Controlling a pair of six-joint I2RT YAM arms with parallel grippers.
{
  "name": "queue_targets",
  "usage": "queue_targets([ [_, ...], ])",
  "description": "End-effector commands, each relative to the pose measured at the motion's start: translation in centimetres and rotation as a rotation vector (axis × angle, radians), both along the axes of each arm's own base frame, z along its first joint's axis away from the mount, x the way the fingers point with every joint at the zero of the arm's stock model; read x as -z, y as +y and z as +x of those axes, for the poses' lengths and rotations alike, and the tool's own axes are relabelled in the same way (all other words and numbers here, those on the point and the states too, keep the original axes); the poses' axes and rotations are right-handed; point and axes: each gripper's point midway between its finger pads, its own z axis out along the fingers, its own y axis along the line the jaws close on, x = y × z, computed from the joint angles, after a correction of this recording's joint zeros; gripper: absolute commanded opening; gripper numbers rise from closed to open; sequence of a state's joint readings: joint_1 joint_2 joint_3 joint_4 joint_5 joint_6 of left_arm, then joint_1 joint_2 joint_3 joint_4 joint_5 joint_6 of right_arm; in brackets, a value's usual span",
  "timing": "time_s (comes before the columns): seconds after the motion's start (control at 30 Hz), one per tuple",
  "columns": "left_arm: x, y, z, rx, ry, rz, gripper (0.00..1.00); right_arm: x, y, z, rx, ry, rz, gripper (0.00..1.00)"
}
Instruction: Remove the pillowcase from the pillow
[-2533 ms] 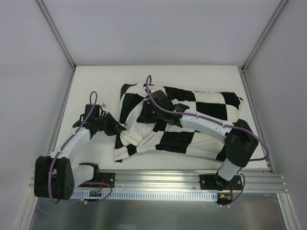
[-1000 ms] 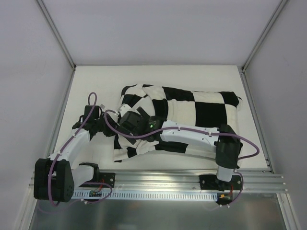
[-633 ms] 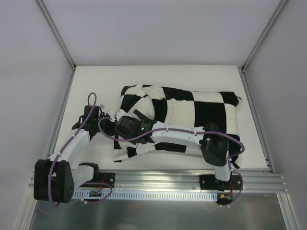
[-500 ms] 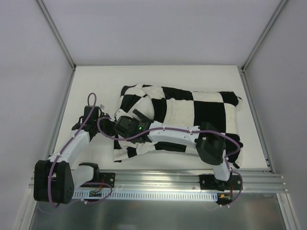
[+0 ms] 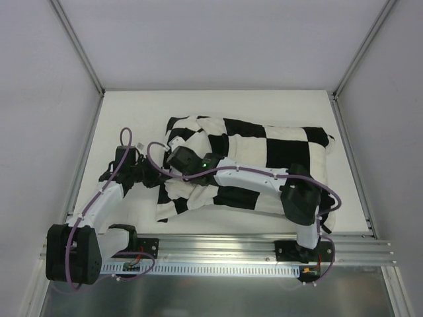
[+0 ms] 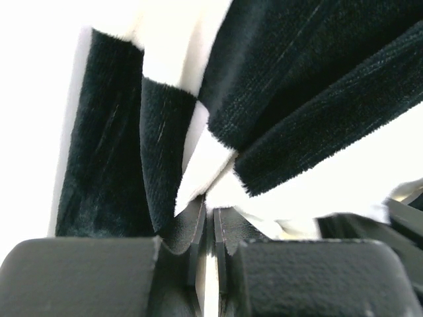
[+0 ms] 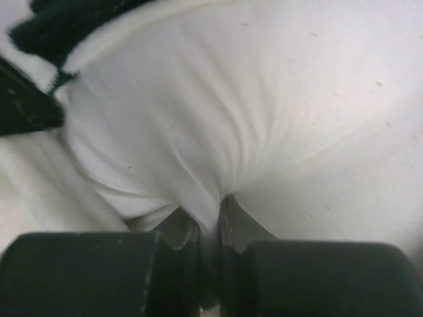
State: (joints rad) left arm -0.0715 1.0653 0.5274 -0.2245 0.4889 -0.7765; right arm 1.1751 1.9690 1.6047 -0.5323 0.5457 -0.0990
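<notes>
Right gripper (image 7: 210, 212) pinches smooth pillow (image 7: 277, 112); left gripper (image 6: 210, 232) clamps velvety pillowcase (image 6: 310, 86).

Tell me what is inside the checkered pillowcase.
The white pillow: a bulge shows at the open left end, pinched by the right gripper. The pillowcase covers the rest of it.

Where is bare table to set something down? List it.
Widest: table strip between pillowcase and back wall. Also the far-left corner, and a thin strip by the front rail. Crowded: pillowcase's left end, where left gripper and right gripper pinch fabric.
</notes>
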Motion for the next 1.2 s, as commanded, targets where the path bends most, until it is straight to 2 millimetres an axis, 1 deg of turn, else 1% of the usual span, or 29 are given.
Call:
queue_targets([
  [0.0,2.4,0.3,-2.3,-0.006,0.110,0.030,0.00,-7.0,-0.1,2.5,0.124,0.012,0.354,0.01],
  [0.03,2.5,0.2,-2.4,-0.003,0.113,0.031,0.00,-9.1,0.3,1.7,0.098,0.057,0.455,0.01],
  [0.07,2.6,-0.2,-2.7,0.014,0.114,0.029,0.00,-10.3,-0.1,2.4,0.120,0.070,0.520,0.01],
  [0.1,2.5,-0.4,-2.7,0.019,0.109,0.030,0.00,-11.6,0.9,2.0,0.115,0.128,0.634,0.01],
  [0.13,2.6,-0.7,-2.8,0.028,0.109,0.032,0.00,-12.6,0.1,2.6,0.135,0.145,0.697,0.01],
  [0.17,2.5,-1.4,-3.1,0.053,0.102,0.037,0.00,-13.8,0.7,2.9,0.156,0.172,0.792,0.01],
  [0.2,2.6,-1.6,-3.2,0.064,0.099,0.050,0.00,-14.2,1.2,2.4,0.130,0.228,0.844,0.01],
  [0.23,2.6,-1.9,-3.3,0.074,0.098,0.057,0.00,-14.3,0.7,2.9,0.146,0.253,0.884,0.01],
  [0.27,2.7,-2.5,-3.7,0.099,0.099,0.064,0.00,-15.3,1.1,3.3,0.141,0.256,0.945,0.01],
  [0.4,3.2,-2.6,-3.9,0.102,0.107,0.067,0.00,-15.6,1.8,2.9,0.123,0.426,1.089,0.01],
  [0.5,3.2,-2.5,-3.7,0.105,0.093,0.082,0.00,-15.8,2.2,2.5,0.093,0.485,1.160,0.00],
  [0.53,3.3,-2.3,-3.6,0.103,0.091,0.089,0.00,-16.0,2.1,2.6,0.107,0.510,1.191,0.01],
  [0.67,4.6,-1.7,-3.3,0.100,0.106,0.142,0.00,-18.5,1.7,2.1,0.062,0.521,1.287,0.01],
  [0.7,5.0,-1.7,-3.4,0.109,0.126,0.147,0.02,-19.3,1.5,1.8,0.046,0.518,1.301,0.01],
  [0.73,5.2,-1.8,-3.4,0.118,0.132,0.147,0.07,-19.9,1.4,1.6,0.033,0.517,1.313,0.01],
  [0.77,5.0,-2.2,-3.3,0.139,0.126,0.131,0.27,-20.5,1.3,1.5,0.023,0.516,1.326,0.01],
  [0.8,4.9,-2.4,-3.3,0.148,0.126,0.123,0.42,-21.2,1.1,1.4,0.013,0.510,1.335,0.01],
  [0.83,4.7,-2.6,-3.2,0.156,0.113,0.111,0.55,-21.3,1.1,1.3,0.009,0.508,1.335,0.00],
  [0.87,4.1,-3.0,-3.1,0.170,0.093,0.088,0.65,-21.5,0.9,1.3,0.006,0.501,1.337,0.01],
  [0.9,3.3,-3.1,-2.8,0.174,0.060,0.076,0.83,-21.4,0.9,1.4,0.009,0.501,1.333,0.00],
  [0.93,2.6,-3.3,-2.7,0.181,0.037,0.067,0.87,-21.2,0.9,1.4,0.015,0.503,1.330,0.01],
  [0.97,1.4,-3.5,-2.5,0.190,-0.012,0.049,0.91,-20.8,1.0,1.5,0.018,0.511,1.325,0.01],
  [1.0,0.6,-3.8,-2.5,0.199,-0.037,0.035,0.96,-20.4,1.1,1.6,0.023,0.517,1.319,0.01],
  [1.03,-0.1,-3.9,-2.5,0.204,-0.062,0.022,0.97,-20.2,1.2,1.6,0.025,0.521,1.316,0.01],
  [1.07,-1.3,-4.1,-2.5,0.209,-0.109,0.007,0.98,-19.9,1.3,1.6,0.024,0.530,1.314,0.00],
  [1.17,-2.9,-4.4,-3.0,0.230,-0.169,-0.028,0.99,-19.8,1.6,1.7,0.023,0.540,1.326,0.01],
])
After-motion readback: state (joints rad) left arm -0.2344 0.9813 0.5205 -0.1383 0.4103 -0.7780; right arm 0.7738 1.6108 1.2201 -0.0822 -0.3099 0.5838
